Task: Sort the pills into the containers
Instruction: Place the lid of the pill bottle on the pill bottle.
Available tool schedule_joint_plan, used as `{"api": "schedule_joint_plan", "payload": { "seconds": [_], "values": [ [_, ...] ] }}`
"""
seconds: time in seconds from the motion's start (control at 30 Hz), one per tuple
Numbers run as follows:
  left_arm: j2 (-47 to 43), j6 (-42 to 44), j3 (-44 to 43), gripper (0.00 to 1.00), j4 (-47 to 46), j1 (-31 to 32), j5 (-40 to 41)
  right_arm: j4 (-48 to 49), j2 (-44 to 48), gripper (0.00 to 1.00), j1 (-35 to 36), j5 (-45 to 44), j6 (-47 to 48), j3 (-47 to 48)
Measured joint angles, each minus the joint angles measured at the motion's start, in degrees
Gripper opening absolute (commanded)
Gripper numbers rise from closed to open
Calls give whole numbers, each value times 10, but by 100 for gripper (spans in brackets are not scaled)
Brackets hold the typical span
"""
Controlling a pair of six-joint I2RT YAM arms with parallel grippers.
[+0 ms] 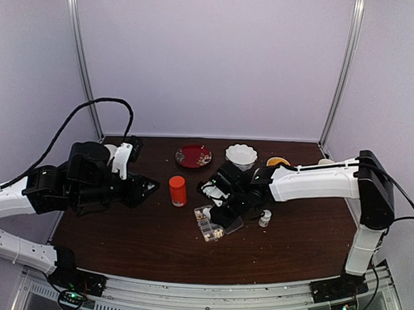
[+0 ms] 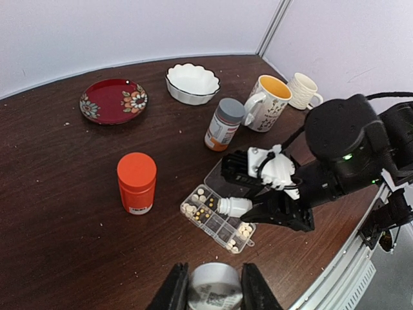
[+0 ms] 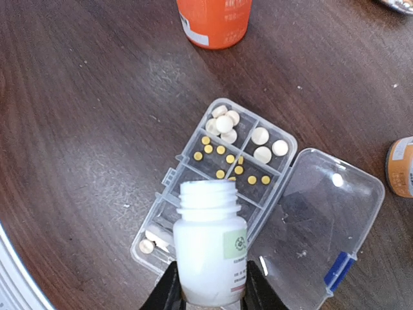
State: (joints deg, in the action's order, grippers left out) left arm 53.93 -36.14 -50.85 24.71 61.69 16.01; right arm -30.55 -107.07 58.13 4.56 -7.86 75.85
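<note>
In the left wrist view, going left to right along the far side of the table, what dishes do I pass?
Red plate → white bowl → patterned mug → ribbed white cup.

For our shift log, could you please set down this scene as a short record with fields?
Right jaws: closed on a small white bottle, uncapped, its mouth tipped over the pill box
Left jaws: closed on a small white bottle cap, apart from the box
Pill box: lid open, lying on the table
Cells: white pills in end cells, yellow pills in middle cells
Nearby: orange-red bottle, grey-capped bottle, red plate, white bowl, two mugs
</note>
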Motion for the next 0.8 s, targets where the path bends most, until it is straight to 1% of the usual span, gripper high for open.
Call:
{"api": "schedule_joint_plan", "payload": {
  "seconds": [0.2, 0.4, 0.6, 0.7, 0.8],
  "values": [
    [10, 0, 0, 0, 0, 0, -6, 115, 120, 0, 0, 4, 5, -99],
    [31, 0, -12, 0, 3, 0, -15, 256, 275, 0, 0, 10, 14, -219],
    [44, 1, -31, 0, 6, 0, -25, 370, 414, 0, 0, 17, 22, -289],
    [59, 1, -52, 0, 7, 0, -45, 443, 474, 0, 0, 33, 25, -322],
    [81, 1, -83, 0, 7, 0, -78, 518, 512, 1, 0, 47, 24, -365]
  ]
}}
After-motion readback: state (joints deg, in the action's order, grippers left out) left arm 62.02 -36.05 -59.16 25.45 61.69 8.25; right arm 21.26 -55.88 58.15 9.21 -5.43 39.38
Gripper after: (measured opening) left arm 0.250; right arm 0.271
